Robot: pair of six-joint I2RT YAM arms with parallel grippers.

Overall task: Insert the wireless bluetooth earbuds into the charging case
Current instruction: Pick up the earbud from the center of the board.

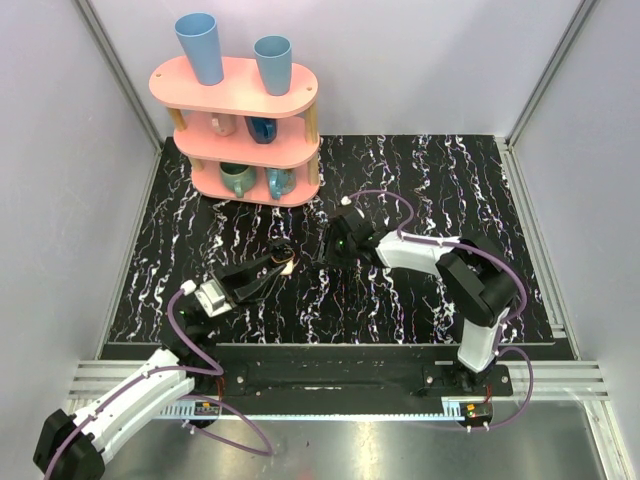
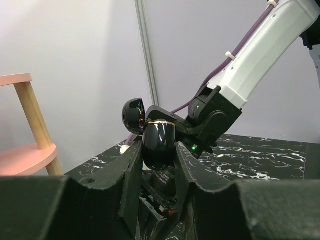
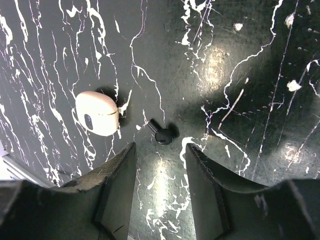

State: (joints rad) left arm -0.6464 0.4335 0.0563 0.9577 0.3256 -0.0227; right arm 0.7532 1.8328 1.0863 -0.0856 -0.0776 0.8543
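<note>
Pinches the charging case [image 2: 159, 142] in the left end effector [image 2: 159, 156], one finger pressed to each side of its glossy black shell. Shows the lid hinged open and tipped toward ten o'clock in the left wrist view, with the right arm [image 2: 260, 55] close behind at two o'clock. Holds the right end effector [image 3: 161, 149] spread over the black, white-veined counter [image 3: 240, 75], with nothing between its fingers. Finds one cream rounded object lying on the counter at ten o'clock from that gap in the right wrist view, outside the fingers and untouched. Finds a small dark earbud [image 3: 163, 135] with a short stem just beyond the gap at twelve o'clock, near the cream object but apart from it. From above, has both end effectors near the counter's middle, the right one at two o'clock from the left, close but apart. Has a pink shelf [image 1: 235, 100] with blue cups [image 1: 200, 47] at eleven o'clock, well apart.
</note>
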